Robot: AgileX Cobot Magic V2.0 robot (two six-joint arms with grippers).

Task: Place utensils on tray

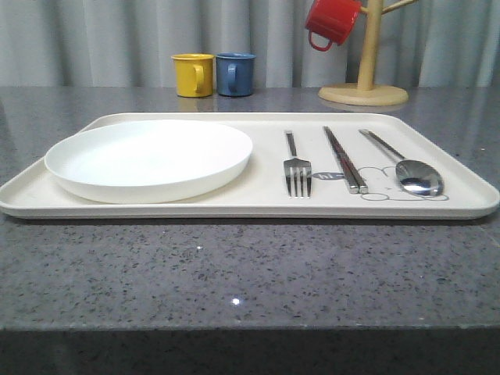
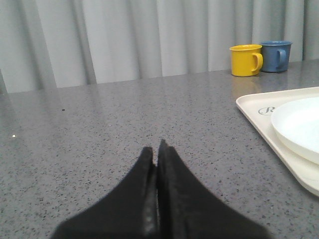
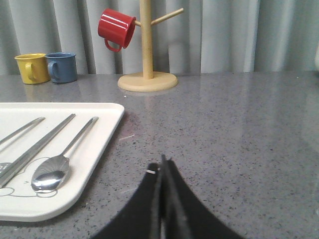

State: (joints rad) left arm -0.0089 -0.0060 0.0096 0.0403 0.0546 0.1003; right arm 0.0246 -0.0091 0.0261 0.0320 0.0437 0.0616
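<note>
Three utensils on the tray's [image 1: 469, 176] right half, beside a white plate [image 1: 148, 158]: fork [image 1: 296, 168], chopsticks [image 1: 344, 158], spoon [image 1: 408, 166], left to right. Task appears complete. Left gripper [image 2: 156, 149] and right gripper [image 3: 162, 164] rest off-tray, jaws together, empty.

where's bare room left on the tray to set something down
One narrow bare strip on the tray, between the plate and the fork. The right part is crowded: fork, chopsticks and spoon lie close together.
</note>
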